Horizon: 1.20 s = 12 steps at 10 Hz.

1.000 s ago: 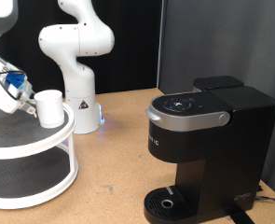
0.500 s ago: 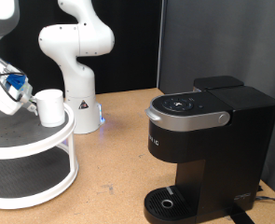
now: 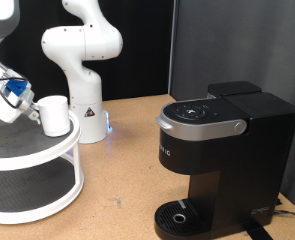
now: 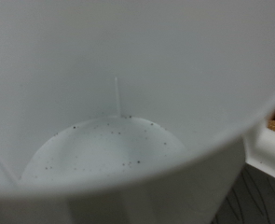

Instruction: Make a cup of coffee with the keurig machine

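Note:
The white cup [image 3: 54, 115] stands upright on the top tier of a round white two-tier stand [image 3: 57, 148] at the exterior view's left. My gripper [image 3: 33, 111] is right against the cup's left side, at rim height. The wrist view is filled by the cup's pale inside [image 4: 109, 159], with fine dark specks on its bottom, and my fingers do not show there. The black keurig machine [image 3: 222, 150] stands at the exterior view's right with its lid down. Its drip base [image 3: 179, 215] holds nothing.
The white arm's base [image 3: 85, 95] stands behind the stand on the wooden table [image 3: 122, 165]. A black curtain forms the back wall. Open tabletop lies between the stand and the machine.
My gripper has edged slightly towards the cup. The cup and the machine have not moved.

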Motion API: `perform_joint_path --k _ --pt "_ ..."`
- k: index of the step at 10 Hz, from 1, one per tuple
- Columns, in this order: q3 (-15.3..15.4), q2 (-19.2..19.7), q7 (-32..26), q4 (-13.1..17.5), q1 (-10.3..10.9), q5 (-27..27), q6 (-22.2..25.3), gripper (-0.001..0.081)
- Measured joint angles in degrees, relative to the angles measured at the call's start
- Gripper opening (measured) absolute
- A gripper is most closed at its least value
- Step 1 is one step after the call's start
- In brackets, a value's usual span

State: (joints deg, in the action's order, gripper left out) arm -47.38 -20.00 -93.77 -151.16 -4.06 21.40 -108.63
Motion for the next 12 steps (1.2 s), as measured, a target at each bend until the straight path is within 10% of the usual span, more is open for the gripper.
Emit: perform_joint_path --k 12 --pt "4.8 -9.8 14.0 5.6 -0.7 0.6 11.4 0.0067"
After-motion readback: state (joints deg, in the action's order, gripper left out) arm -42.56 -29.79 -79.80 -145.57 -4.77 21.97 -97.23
